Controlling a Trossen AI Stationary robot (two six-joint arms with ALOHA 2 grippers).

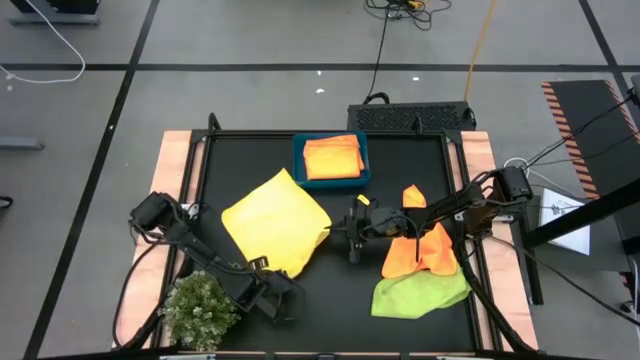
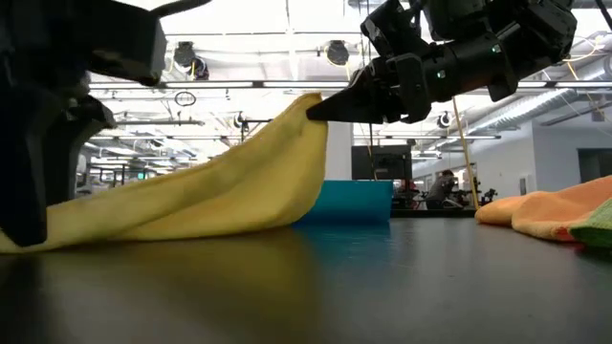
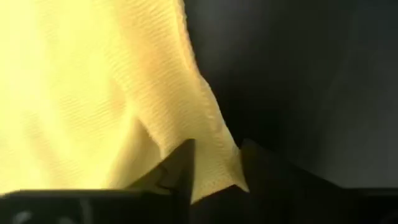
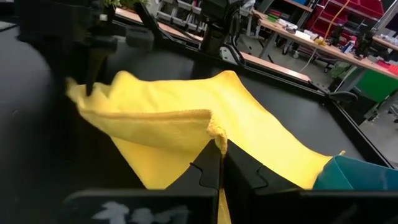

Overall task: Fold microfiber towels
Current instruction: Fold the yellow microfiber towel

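A yellow towel (image 1: 272,220) lies spread at the table's middle left, its right corner raised (image 2: 311,105). My right gripper (image 1: 335,233) is shut on that corner, above the table. My left gripper (image 1: 268,270) is open around the towel's near corner, low at the table. A blue bin (image 1: 332,178) at the far middle holds folded orange towels (image 1: 332,158). Loose orange towels (image 1: 422,250) and a lime green towel (image 1: 420,292) lie in a heap at the right. My left gripper has the yellow towel's near corner (image 3: 214,177) between its two parted fingers (image 3: 183,165). The corner sits low, close to the table (image 2: 19,239). My right gripper pinches the towel's right corner (image 4: 217,132) between its two fingers (image 4: 239,174), coming level from the table's right. That corner is lifted clear, and the cloth slopes slack from it down to the table (image 2: 191,205).
A small bushy green plant (image 1: 200,305) stands at the near left corner, beside my left arm. The table has a raised frame along its edges (image 1: 178,190). Bare black surface lies between the yellow towel and the heap at the right.
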